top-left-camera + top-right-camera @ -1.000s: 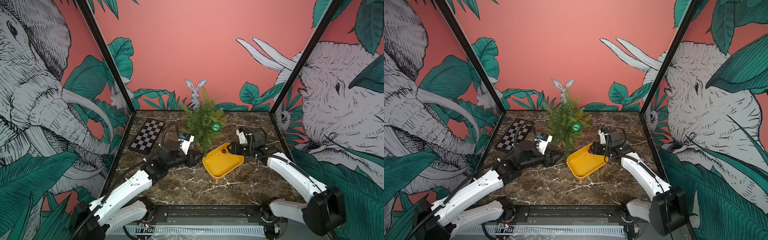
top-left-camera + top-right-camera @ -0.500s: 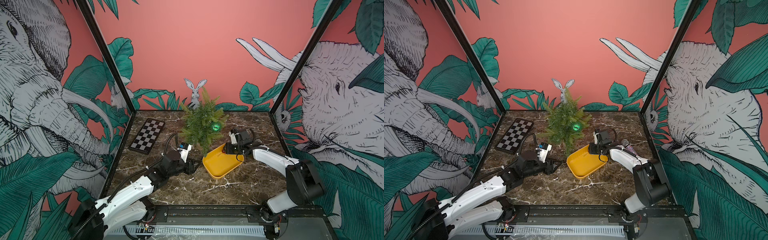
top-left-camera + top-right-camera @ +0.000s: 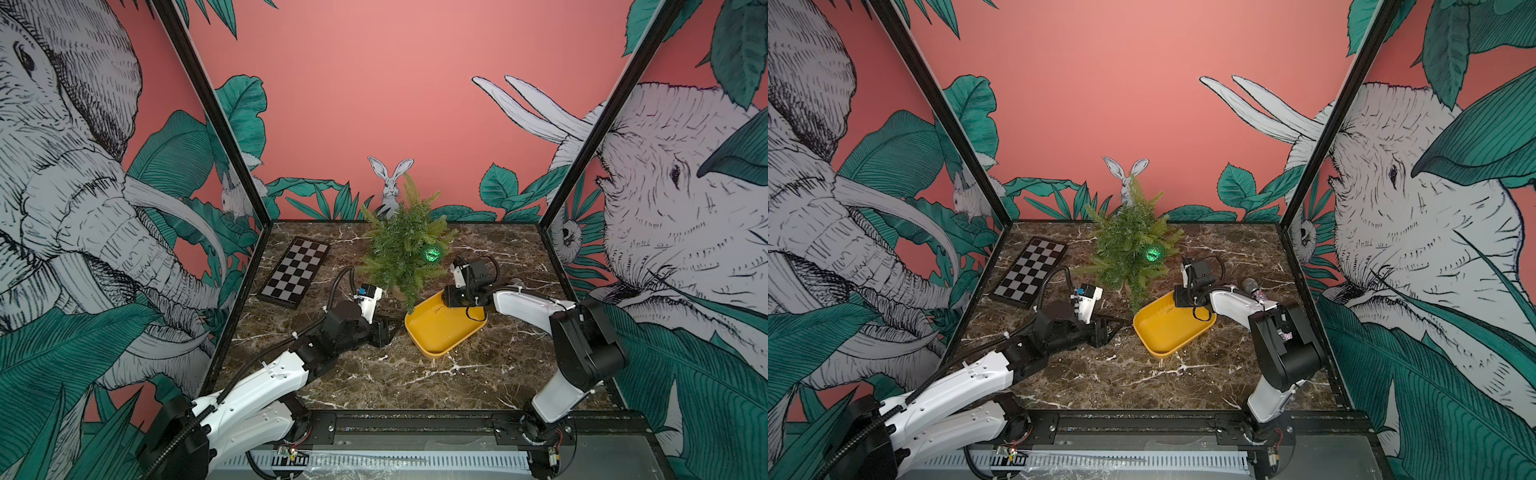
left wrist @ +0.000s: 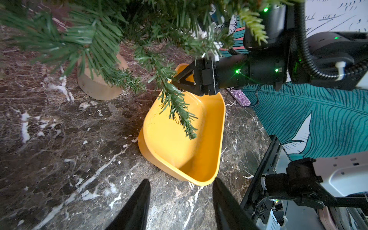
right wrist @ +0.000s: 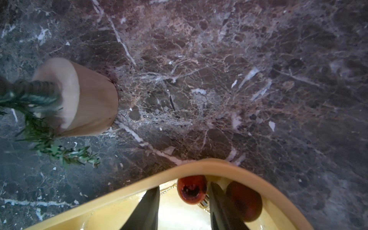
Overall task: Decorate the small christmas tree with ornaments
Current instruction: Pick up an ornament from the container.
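The small christmas tree (image 3: 405, 249) (image 3: 1133, 249) stands at the back middle in its tan pot (image 5: 87, 99). A glittery green ornament (image 3: 432, 253) (image 3: 1152, 252) hangs on its right side. Two dark red ornaments lie in the far corner of the yellow tray (image 3: 440, 336) (image 5: 199, 165). My right gripper (image 5: 184, 186) reaches into that corner, open. One red ball (image 5: 192, 189) sits between its fingers against one of them, and the second red ball (image 5: 244, 201) lies outside that finger. My left gripper (image 4: 180, 199) (image 3: 388, 330) hovers open and empty by the tray's left corner.
A folded chessboard (image 3: 295, 272) lies at the back left. A low tree branch (image 4: 175, 103) hangs over the tray beside the right gripper. A glittery purple object (image 4: 239, 96) lies on the table to the right of the tray. Black frame posts bound the marble table.
The right arm folded back at the elbow, and its gripper sank into the tray's far corner with the jaws narrowing. The left gripper moved down.
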Controlling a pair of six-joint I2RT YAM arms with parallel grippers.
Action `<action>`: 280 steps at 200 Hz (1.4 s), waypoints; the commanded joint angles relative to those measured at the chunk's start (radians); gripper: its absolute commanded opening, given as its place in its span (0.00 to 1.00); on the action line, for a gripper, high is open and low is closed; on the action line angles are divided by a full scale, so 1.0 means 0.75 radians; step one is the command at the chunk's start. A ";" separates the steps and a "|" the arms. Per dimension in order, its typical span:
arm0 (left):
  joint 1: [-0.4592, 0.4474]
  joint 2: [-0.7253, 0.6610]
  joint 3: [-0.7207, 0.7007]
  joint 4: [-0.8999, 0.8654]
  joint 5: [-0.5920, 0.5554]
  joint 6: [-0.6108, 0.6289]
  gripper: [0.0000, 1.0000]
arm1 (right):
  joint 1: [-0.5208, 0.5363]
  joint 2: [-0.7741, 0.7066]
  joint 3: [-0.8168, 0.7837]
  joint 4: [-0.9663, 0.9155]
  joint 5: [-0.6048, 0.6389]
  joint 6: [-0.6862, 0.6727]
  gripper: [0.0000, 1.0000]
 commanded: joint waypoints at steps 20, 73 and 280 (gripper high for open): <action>-0.007 -0.002 -0.024 0.043 -0.022 -0.039 0.52 | 0.020 0.032 0.014 0.041 0.031 -0.021 0.43; -0.007 -0.004 -0.023 0.046 -0.024 -0.045 0.52 | 0.043 0.076 0.015 0.046 0.064 -0.032 0.43; -0.007 -0.021 0.079 0.075 0.042 -0.020 0.51 | 0.052 -0.635 -0.187 -0.084 -0.077 0.102 0.28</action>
